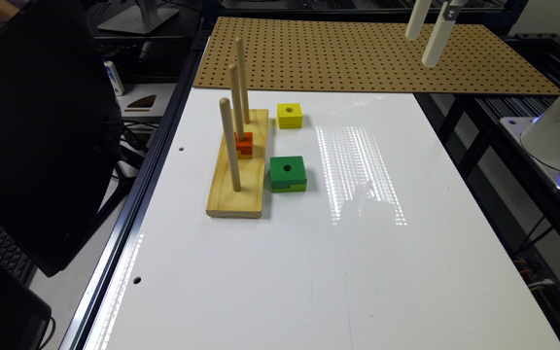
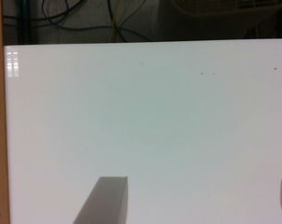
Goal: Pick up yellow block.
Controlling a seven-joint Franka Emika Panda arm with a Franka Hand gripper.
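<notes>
The claw hangs high over the white bench, near the brown board with holes at the far end of the bench. Its two white fingers are spread apart with nothing between them, so the claw is open. In the wrist view the two fingers show far apart over bare white bench.

The yellow block sits flat on the white bench, near the far edge where the brown board starts. It has a round hole in its top. It is well apart from the claw, toward the exterior view's left. Nothing is touching it.

Just beside the yellow block, on the exterior view's left, is a wooden base with three tall pegs standing up. The base lies along the bench edge on that side. A small orange-red block sits on the middle peg, down on the base.

A green block with a lighter green bottom layer sits on the bench, just beside the base and nearer to the camera than the yellow block. It has a round hole too. The two blocks do not touch.

A black screen stands off the bench at the exterior view's left.
</notes>
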